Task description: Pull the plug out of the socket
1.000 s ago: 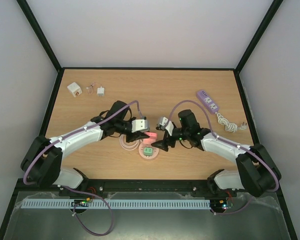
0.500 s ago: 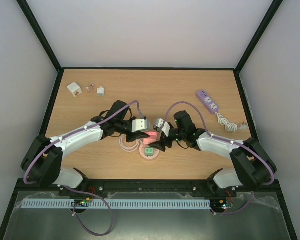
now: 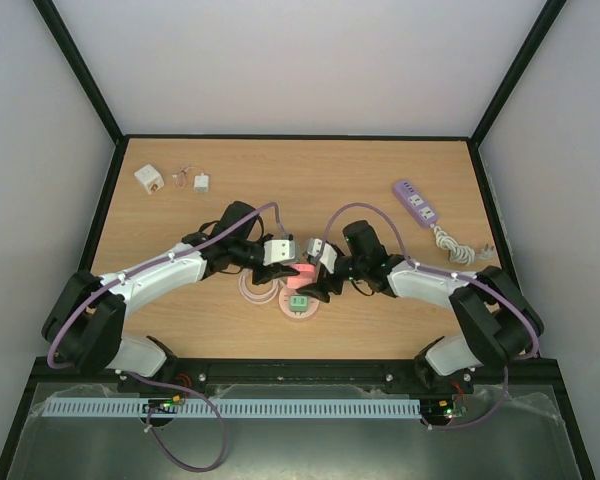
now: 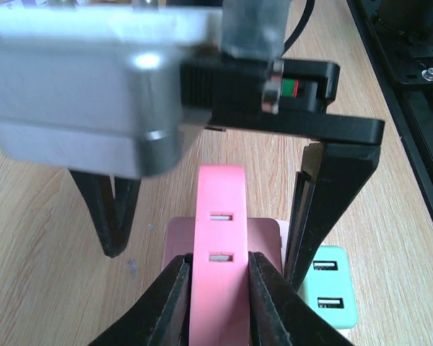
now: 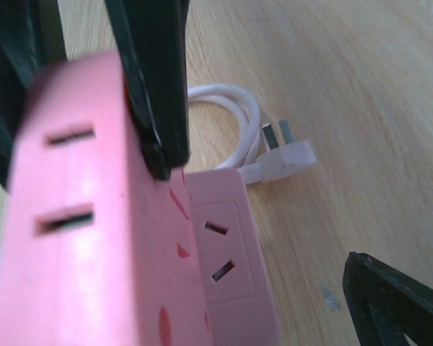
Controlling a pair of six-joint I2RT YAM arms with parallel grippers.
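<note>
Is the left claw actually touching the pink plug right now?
Touching. In the left wrist view, the left claw has both fingers pressed against opposite sides of the pink plug, with no gap on either side.

text: none legible in any view | plug: a few small darker pink marks on its side, too blurred to read | socket: plain pale face, slots only, no lettering made out | power strip: too small to tell any print
</note>
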